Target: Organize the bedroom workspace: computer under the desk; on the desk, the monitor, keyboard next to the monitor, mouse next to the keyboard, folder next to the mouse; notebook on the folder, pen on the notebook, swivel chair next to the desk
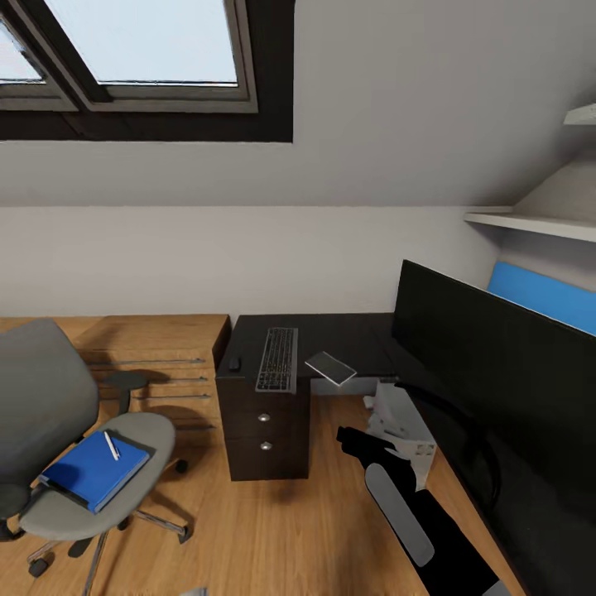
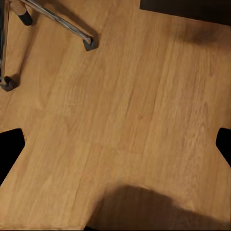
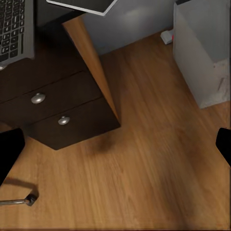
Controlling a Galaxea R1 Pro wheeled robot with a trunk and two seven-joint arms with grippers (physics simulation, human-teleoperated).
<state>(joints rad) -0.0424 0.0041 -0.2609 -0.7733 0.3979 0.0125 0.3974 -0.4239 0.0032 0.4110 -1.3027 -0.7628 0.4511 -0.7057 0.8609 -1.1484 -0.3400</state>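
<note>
Both sets of jaws are apart and empty; I'd roll closer and grab the folder flat so the pen stays put.

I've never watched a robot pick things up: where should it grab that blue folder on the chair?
Probably the folder's front corner, which seems to jut slightly past the swivel chair's seat. It lies flat, so fingers can pinch that edge from the open side, away from the backrest. A pen rests on top, so keep it level.
</note>
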